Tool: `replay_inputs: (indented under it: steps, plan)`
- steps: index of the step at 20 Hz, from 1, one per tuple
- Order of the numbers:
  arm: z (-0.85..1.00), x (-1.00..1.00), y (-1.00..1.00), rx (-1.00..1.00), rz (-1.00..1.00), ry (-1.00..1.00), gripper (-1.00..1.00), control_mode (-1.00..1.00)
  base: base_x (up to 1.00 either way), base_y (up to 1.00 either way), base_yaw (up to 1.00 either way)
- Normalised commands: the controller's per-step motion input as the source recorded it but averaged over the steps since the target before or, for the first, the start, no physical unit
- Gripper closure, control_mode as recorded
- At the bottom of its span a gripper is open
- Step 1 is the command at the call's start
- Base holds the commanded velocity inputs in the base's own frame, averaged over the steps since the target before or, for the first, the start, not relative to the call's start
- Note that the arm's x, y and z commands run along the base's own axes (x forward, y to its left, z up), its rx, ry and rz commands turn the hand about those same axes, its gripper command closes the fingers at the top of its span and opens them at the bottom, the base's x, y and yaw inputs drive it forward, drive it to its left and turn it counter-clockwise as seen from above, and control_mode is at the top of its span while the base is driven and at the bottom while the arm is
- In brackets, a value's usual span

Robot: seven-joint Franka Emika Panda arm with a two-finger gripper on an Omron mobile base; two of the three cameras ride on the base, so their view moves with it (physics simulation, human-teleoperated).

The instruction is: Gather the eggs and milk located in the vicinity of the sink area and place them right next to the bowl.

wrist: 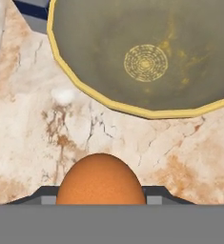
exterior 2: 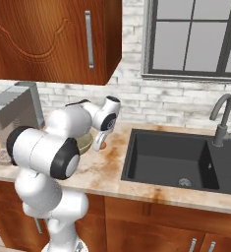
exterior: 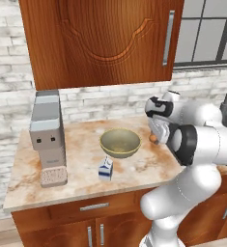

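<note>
I have the claw [wrist: 101, 202] clenched on an orange-brown egg [wrist: 101, 180], a smooth matte oval sitting between the dark tips. Just beyond the claw lies the bowl [wrist: 147, 62], wide, shallow and faceted, olive-tan with a paler yellow rim and a ringed pattern at its centre. Under the claw spreads the marbled beige tabletop [wrist: 32, 143], veined with rust. The white gable-top milk carton [exterior: 105, 169] with blue markings stands on the bowl's far side from the claw.
</note>
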Motion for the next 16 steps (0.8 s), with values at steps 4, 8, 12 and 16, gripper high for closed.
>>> replay_inputs:
  steps: [4, 8, 12, 16]
  plan:
    - [-0.24, 0.12, 0.12, 0.00, 0.00, 0.00, 1.00, -1.00, 0.00, 0.00, 0.00]
    - [-0.24, 0.08, 0.10, 0.00, 0.00, 0.00, 1.00, -1.00, 0.00, 0.00, 0.00]
    - [-0.28, 0.10, 0.07, 0.00, 0.00, -0.01, 1.00, -1.00, 0.00, 0.00, 0.00]
    - [-0.20, 0.18, 0.06, 0.00, 0.00, 0.00, 1.00, -1.00, 0.00, 0.00, 0.00]
